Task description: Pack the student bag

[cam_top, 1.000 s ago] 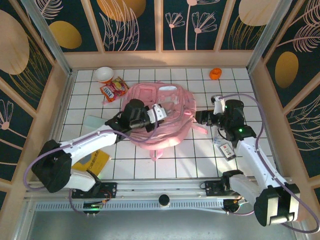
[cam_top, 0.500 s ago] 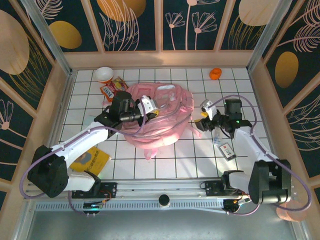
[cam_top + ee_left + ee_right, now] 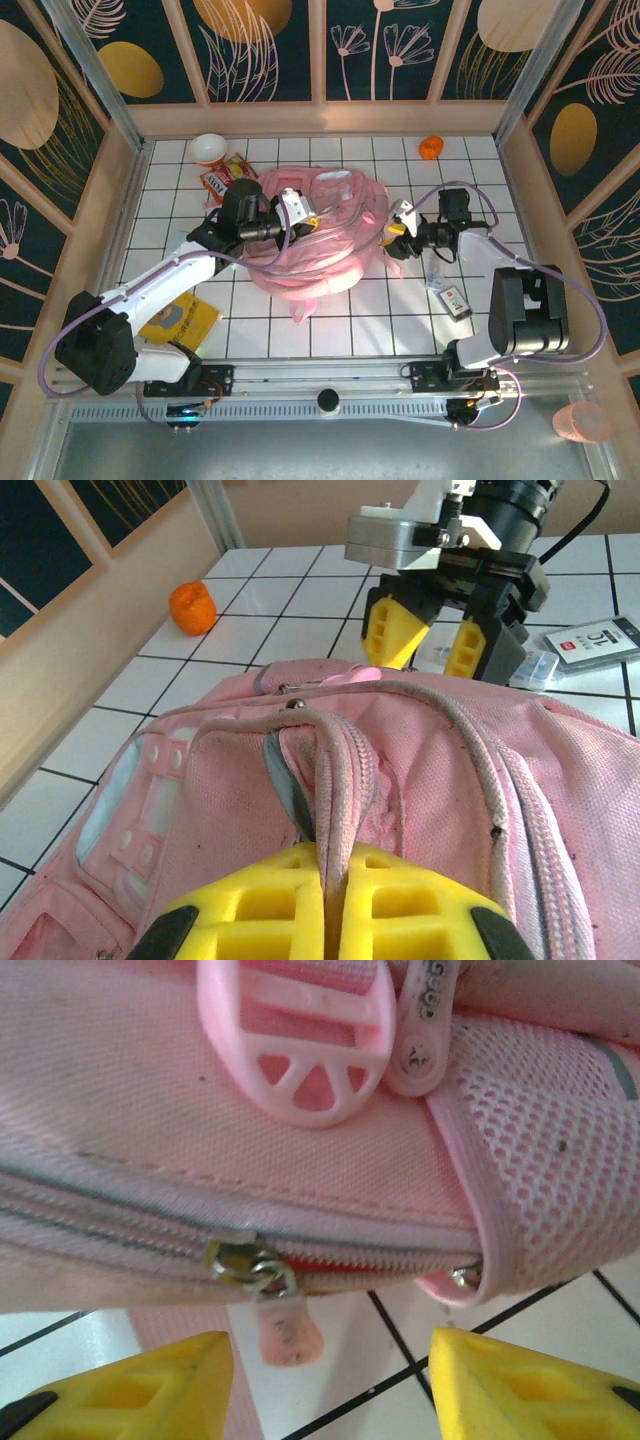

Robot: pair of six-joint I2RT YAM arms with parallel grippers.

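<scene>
1. A white tiled table (image 3: 380, 320) fills the floor, walled by wooden rails and dark leaf-patterned panels (image 3: 265, 60).
2. The student bag (image 3: 320, 250) lies slumped mid-table between both grippers.
3. The left gripper (image 3: 328, 905) reaches in from the left, pressed together on a piped edge at the bag's top.
4. The right gripper (image 3: 330, 1370) sits level at the bag's right edge, its fingers spread with a zip pull (image 3: 280, 1335) hanging between them.

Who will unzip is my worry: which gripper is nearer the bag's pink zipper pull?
Right. The right gripper is open just short of the zipper pull, a finger either side; the left gripper is shut on a piped edge atop the student bag, farther away.
</scene>
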